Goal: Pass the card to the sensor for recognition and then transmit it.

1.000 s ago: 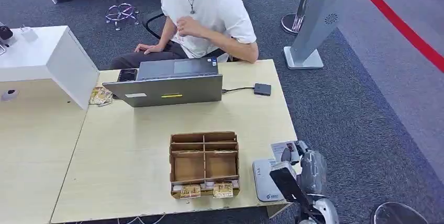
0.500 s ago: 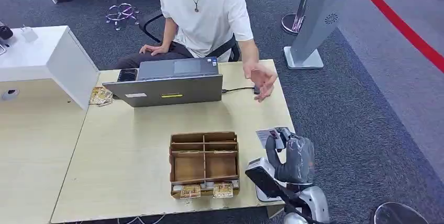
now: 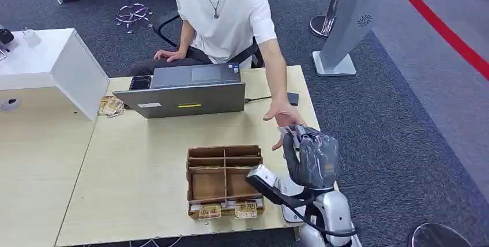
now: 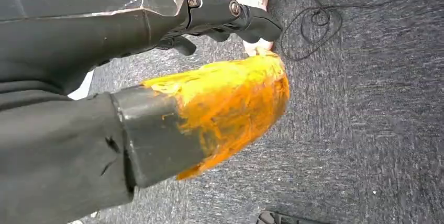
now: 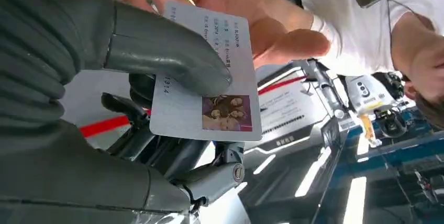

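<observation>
Card (image 5: 207,77), pale with printed text and small photo, pinched by right hand (image 5: 104,72), person's hand (image 5: 246,20) just behind

right hand (image 3: 311,156): has risen from low beside the sensor at the table's near right corner, now up and further over the table edge, toward the person
card (image 3: 290,135): was pinched low near the sensor, now lifted with the hand; in the right wrist view (image 5: 209,85) the thumb presses it and the person's open hand is just behind it
person's hand (image 3: 284,114): was up at the chest a second ago, then reached out over the table's right side, now lowered to the card, open just behind it
person's arm (image 3: 277,68): bent before, now stretched forward across the table's far right
sensor (image 3: 288,192): more covered by the robot's arm now
</observation>
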Robot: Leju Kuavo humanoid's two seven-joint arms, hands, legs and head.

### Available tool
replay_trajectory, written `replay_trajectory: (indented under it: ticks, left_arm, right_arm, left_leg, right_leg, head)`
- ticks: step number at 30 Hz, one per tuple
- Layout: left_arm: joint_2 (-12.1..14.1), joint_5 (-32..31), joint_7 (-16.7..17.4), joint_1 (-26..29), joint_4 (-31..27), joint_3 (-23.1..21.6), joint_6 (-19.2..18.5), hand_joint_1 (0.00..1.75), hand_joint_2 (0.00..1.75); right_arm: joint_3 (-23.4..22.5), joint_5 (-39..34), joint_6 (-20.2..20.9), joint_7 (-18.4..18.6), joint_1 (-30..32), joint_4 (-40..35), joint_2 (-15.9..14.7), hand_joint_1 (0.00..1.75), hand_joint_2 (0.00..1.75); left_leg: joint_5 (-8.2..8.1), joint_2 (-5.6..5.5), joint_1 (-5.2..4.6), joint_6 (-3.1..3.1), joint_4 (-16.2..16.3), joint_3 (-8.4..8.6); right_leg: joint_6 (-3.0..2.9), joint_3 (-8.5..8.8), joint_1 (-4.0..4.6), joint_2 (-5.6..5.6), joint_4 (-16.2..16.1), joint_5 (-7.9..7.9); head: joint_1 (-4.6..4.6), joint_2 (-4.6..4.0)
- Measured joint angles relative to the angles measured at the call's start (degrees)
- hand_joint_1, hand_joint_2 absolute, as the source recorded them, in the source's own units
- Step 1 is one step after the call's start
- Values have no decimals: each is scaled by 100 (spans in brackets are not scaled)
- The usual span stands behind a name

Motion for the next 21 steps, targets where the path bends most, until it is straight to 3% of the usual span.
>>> replay_trajectory:
  ticks: [2, 3, 4, 5, 21]
  left_arm:
    - [0, -11, -4, -2, 0, -18, -7, 0, 0]
    - [-2, -11, -4, -3, 0, -22, -7, 0, 0]
    - [-4, -13, -4, -4, 0, -24, -9, 0, 0]
    - [-7, -13, -4, -4, 0, -29, -9, 0, 0]
    - [-26, -7, -57, -31, 0, -53, -46, 0, 0]
  right_arm:
    - [15, 191, -4, 112, -56, 68, -2, 175, 175]
    - [20, 272, -7, 169, -82, 107, -2, 143, 175]
    - [20, 336, -9, 217, -105, 145, -4, 24, 175]
    - [22, 381, -9, 261, -124, 182, -4, 0, 175]
    - [127, 648, -11, 560, -178, 326, -30, 0, 175]
  left_leg:
    - [0, 0, 0, 0, 0, 0]
    - [0, 0, 0, 0, 0, 0]
    - [0, 0, 0, 0, 0, 0]
    - [1, 0, 0, 1, 0, 0]
    - [1, 0, 0, 1, 0, 0]
  right_leg:
    - [0, 0, 0, 0, 0, 0]
    - [0, 0, 0, 0, 0, 0]
    - [0, 0, 0, 0, 0, 0]
    - [0, 0, 0, 0, 0, 0]
    - [0, 0, 0, 0, 0, 0]
  head:
    - [0, 0]
    - [0, 0]
    - [0, 0]
    - [0, 0]
    - [0, 0]
